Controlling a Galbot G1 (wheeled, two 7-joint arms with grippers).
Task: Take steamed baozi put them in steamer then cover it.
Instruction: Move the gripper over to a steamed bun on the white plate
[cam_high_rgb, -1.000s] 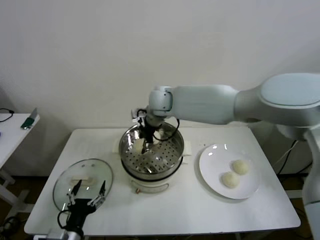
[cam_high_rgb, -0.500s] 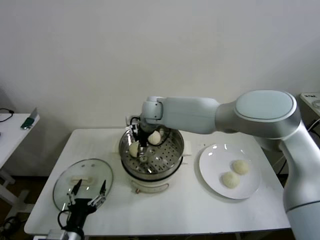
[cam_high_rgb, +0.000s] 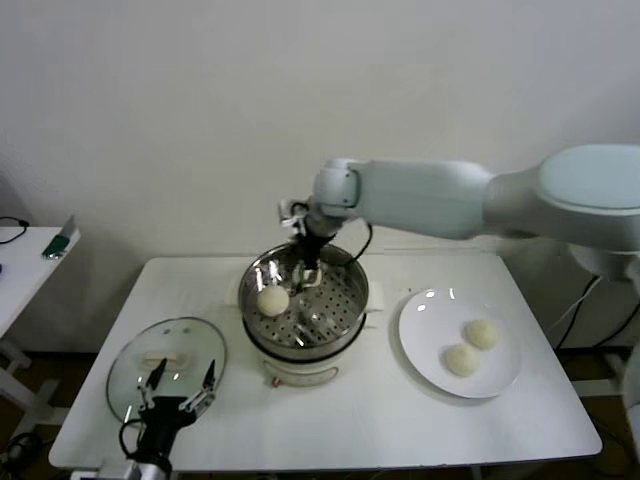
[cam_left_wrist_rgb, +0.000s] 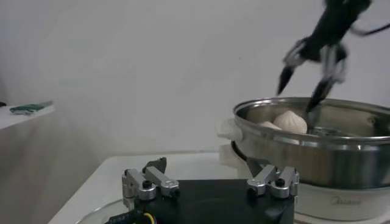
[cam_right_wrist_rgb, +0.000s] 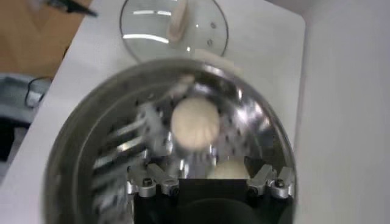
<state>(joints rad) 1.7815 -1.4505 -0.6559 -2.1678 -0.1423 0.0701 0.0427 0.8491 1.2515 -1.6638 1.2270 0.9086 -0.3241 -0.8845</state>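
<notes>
The steel steamer (cam_high_rgb: 352, 318) stands mid-table on its cream base. One baozi (cam_high_rgb: 272, 299) lies on its tray at the left; the right wrist view shows it (cam_right_wrist_rgb: 194, 123) and a second baozi (cam_right_wrist_rgb: 224, 170) close under the fingers. Two more baozi (cam_high_rgb: 481, 333) (cam_high_rgb: 461, 359) lie on the white plate (cam_high_rgb: 420, 345). My right gripper (cam_high_rgb: 306, 276) hangs open and empty over the back of the pot; the right wrist view shows it too (cam_right_wrist_rgb: 201, 175). The glass cover (cam_high_rgb: 130, 362) lies flat at the table's left. My left gripper (cam_high_rgb: 180, 388) is open over its near edge.
A side table with a green object (cam_high_rgb: 60, 243) stands at the far left. The wall is close behind the steamer. My right arm (cam_high_rgb: 430, 200) reaches across above the table's back. Bare table lies in front of the steamer and plate.
My right gripper has let a baozi go inside the steamer and lifted up and back toward the right. The left arm has not moved.
</notes>
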